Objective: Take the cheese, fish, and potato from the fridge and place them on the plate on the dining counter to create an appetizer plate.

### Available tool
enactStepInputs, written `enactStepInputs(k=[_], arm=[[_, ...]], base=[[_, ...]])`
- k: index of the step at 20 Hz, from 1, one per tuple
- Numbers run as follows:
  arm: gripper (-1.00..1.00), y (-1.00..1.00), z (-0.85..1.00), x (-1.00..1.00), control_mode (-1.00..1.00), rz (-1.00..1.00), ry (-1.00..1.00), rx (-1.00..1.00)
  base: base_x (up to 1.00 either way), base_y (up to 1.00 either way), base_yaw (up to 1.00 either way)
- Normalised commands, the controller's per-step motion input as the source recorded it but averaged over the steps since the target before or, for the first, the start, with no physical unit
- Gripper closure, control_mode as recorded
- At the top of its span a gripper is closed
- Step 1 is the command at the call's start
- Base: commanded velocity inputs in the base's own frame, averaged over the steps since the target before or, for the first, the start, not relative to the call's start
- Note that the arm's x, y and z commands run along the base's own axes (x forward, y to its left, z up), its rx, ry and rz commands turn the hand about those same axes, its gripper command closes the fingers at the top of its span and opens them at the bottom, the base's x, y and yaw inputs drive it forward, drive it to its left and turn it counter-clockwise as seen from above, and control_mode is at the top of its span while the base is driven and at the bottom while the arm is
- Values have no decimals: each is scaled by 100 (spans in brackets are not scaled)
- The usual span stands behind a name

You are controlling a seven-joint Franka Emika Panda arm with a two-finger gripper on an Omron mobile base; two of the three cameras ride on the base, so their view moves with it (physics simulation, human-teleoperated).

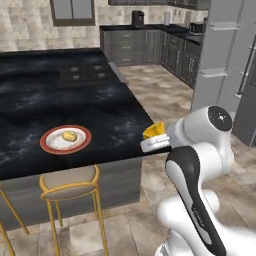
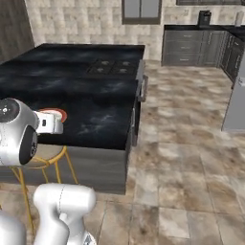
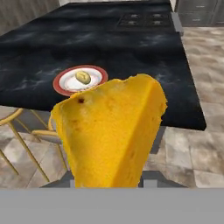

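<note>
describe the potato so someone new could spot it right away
Find the big black dining counter, then the red-rimmed plate near its front edge. The potato is the small yellowish-brown oval on the white centre, alone on that plate.

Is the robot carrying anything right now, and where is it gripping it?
Yes, the cheese. The gripper holds the wedge at its lower end; the exact contact is hidden behind the cheese.
</note>
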Motion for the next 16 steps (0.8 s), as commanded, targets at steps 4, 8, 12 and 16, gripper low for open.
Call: enactStepInputs(k=[4, 8, 12, 16], arm=[[100, 0, 0, 0, 100, 0, 0, 0], [100, 0, 0, 0, 100, 0, 0, 0], [100, 0, 0, 0, 100, 0, 0, 0], [100, 0, 0, 0, 100, 0, 0, 0]], base=[[69, 100, 12], [62, 100, 11], [49, 100, 9], [37, 100, 6]])
